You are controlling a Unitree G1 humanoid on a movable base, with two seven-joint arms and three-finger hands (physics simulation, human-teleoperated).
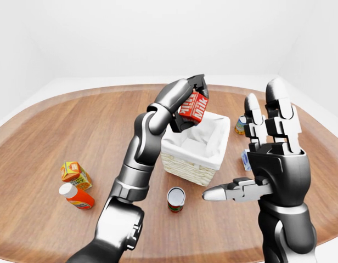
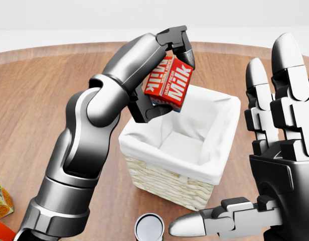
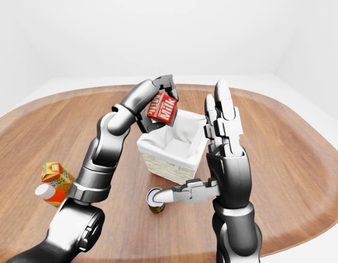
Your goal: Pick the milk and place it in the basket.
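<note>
The scene was bright and evenly lit, as simulator renders tend to be — light fell softly from above, with no harsh glare. The round brown wooden table (image 1: 59, 126) carried only a faint sheen, and shadows beneath things were pale and soft-edged. The glossy grey metal left arm (image 2: 94, 120) showed broad white highlights along its upper curves and darker undersides. The white cloth lining of the woven basket (image 2: 194, 125) was shaded gently in its folds. Everything was sharp — no blur. In both eye views the table's edge bowed strongly, following its round shape.
</note>
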